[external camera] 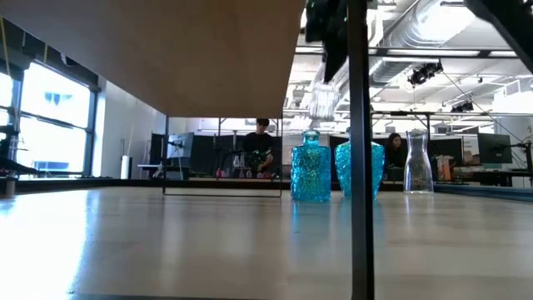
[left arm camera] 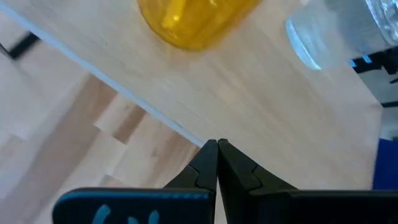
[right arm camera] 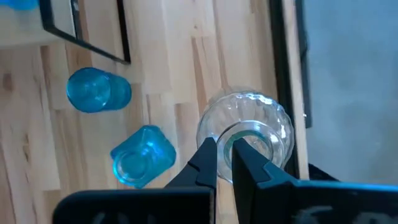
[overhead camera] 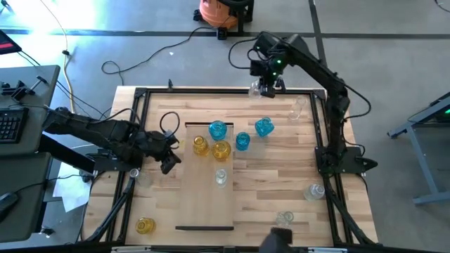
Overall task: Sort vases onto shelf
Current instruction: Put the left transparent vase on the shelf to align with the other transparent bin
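The shelf (overhead camera: 207, 200), a pale panel, lies mid-table. On its far end stand a blue vase (overhead camera: 217, 129), two yellow vases (overhead camera: 200, 145) (overhead camera: 221, 150) and a clear one (overhead camera: 221, 176). Two more blue vases (overhead camera: 242, 140) (overhead camera: 264, 127) stand on the table just right of it. My right gripper (overhead camera: 267, 86) is near the far edge, shut on a clear vase (right arm camera: 249, 134) held high above the table (external camera: 323, 96). My left gripper (overhead camera: 169, 163) hovers shut and empty beside the shelf's left edge (left arm camera: 217, 144). My right gripper holds the clear vase by the rim of its mouth (right arm camera: 225, 142). One finger (right arm camera: 242, 163) is inside the neck and the other outside, with the glass wall pinched between them. The fingers come from above, pointing steeply down. The vase hangs below them, clear of the table.
Clear vases stand at the right (overhead camera: 298, 109), near right (overhead camera: 314, 191) and front (overhead camera: 285, 218). A yellow vase (overhead camera: 145, 225) stands near the front left corner. A dark frame (overhead camera: 211, 90) borders the table, and the right arm's base (overhead camera: 337, 160) sits at its right edge.
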